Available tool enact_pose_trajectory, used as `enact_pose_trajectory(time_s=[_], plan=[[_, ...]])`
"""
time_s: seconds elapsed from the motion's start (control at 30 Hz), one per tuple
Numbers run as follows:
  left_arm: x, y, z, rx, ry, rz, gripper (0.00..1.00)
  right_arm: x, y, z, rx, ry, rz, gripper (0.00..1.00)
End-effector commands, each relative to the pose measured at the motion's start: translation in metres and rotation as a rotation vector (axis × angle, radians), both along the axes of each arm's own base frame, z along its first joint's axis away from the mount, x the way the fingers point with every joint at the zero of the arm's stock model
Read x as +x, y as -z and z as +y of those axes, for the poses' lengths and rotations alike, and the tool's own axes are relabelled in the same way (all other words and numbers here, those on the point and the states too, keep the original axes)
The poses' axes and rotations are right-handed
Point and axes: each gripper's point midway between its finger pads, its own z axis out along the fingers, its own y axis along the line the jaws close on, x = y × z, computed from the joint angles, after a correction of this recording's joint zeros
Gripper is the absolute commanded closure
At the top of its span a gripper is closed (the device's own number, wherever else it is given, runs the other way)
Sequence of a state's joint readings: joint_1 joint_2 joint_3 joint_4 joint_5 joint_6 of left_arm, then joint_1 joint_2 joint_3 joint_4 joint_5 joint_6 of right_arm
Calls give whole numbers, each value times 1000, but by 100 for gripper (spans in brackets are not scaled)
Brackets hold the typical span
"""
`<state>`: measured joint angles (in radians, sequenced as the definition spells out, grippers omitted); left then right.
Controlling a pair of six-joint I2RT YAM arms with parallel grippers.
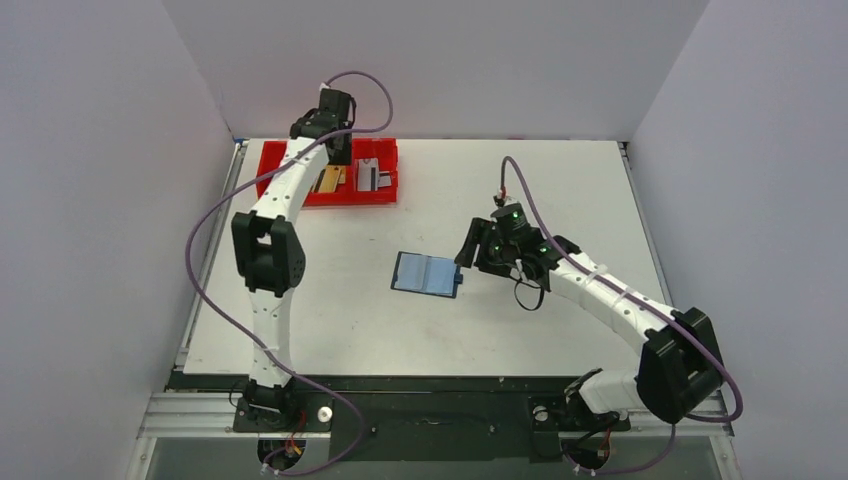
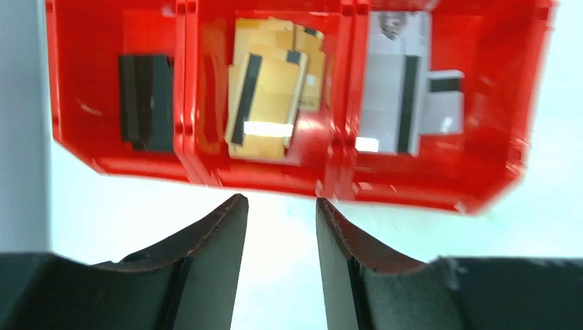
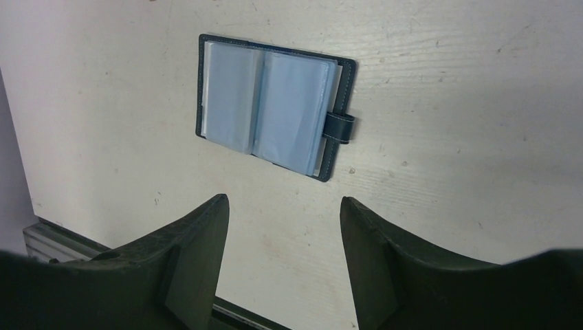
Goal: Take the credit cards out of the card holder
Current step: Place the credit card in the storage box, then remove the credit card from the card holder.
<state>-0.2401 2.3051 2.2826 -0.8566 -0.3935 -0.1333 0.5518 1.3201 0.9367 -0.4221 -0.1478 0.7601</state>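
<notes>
Top external: left arm point(image 1: 290, 185) outstretched, left gripper point(image 2: 278, 201) ajar over red tray point(image 1: 330, 199); right gripper point(image 3: 283, 199) agape, empty, beside card holder point(image 1: 427, 274)

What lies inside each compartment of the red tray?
Left wrist view: black cards on the left, tan-gold cards in the middle, silvery-grey cards on the right. They overlap, so the count is hidden.

White rectangular tabletop point(image 1: 420, 330), matte, faint scuffs and specks visible in right wrist view. Red plastic three-compartment tray point(image 1: 350, 199) sits flat at far-left corner, long side along back edge. Dark navy bifold card holder point(image 1: 427, 274) lies open near centre, flat on surface, blue-grey pockets facing up, short black strap tab sticking out from one side. Tray and card holder well apart.
</notes>
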Motion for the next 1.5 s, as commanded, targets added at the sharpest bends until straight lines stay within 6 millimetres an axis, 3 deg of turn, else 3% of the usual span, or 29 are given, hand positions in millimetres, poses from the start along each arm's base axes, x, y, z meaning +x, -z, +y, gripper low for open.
enact_pose_trajectory(time_s=[0.0,0.03,0.07,0.1,0.13,0.17,0.2,0.23,0.27,0.33,0.37,0.4,0.5,0.6,0.8,1.17,1.47], plan=[[-38,-81,-27,-278,-3,-125,61,17,1,15,-62,17,-34,43],[-47,-70,-31,-301,2,-91,61,19,-1,21,-66,11,-46,43],[-57,-84,-32,-336,-6,-113,61,21,8,24,-85,7,-31,43],[-66,-72,-36,-363,0,-81,61,23,6,31,-90,-1,-41,43],[-76,-85,-38,-400,-6,-105,61,23,15,35,-110,-10,-22,43],[-86,-69,-43,-431,4,-66,61,25,19,44,-125,-21,-23,43],[-97,-82,-48,-486,14,-88,61,27,22,47,-140,-22,-23,43],[-107,-63,-49,-499,7,-53,61,28,28,56,-151,-37,-17,43],[-116,-73,-52,-539,17,-74,61,29,31,60,-161,-41,-17,43],[-142,-49,-51,-559,-1,-18,61,31,33,78,-166,-64,-22,44],[-147,-48,-52,-572,5,-22,61,32,43,81,-184,-69,-6,44],[-160,-41,-52,-589,3,-3,61,35,41,88,-183,-73,-13,44],[-181,-38,-56,-634,10,-4,61,38,57,100,-208,-85,7,44],[-198,-22,-58,-667,8,20,61,42,62,112,-222,-93,7,44],[-218,-14,-58,-705,8,10,61,47,85,122,-285,-95,34,46],[-227,8,-61,-721,5,44,62,40,108,124,-363,-129,65,47],[-239,40,-76,-721,-17,109,62,14,135,113,-365,-211,114,65]])
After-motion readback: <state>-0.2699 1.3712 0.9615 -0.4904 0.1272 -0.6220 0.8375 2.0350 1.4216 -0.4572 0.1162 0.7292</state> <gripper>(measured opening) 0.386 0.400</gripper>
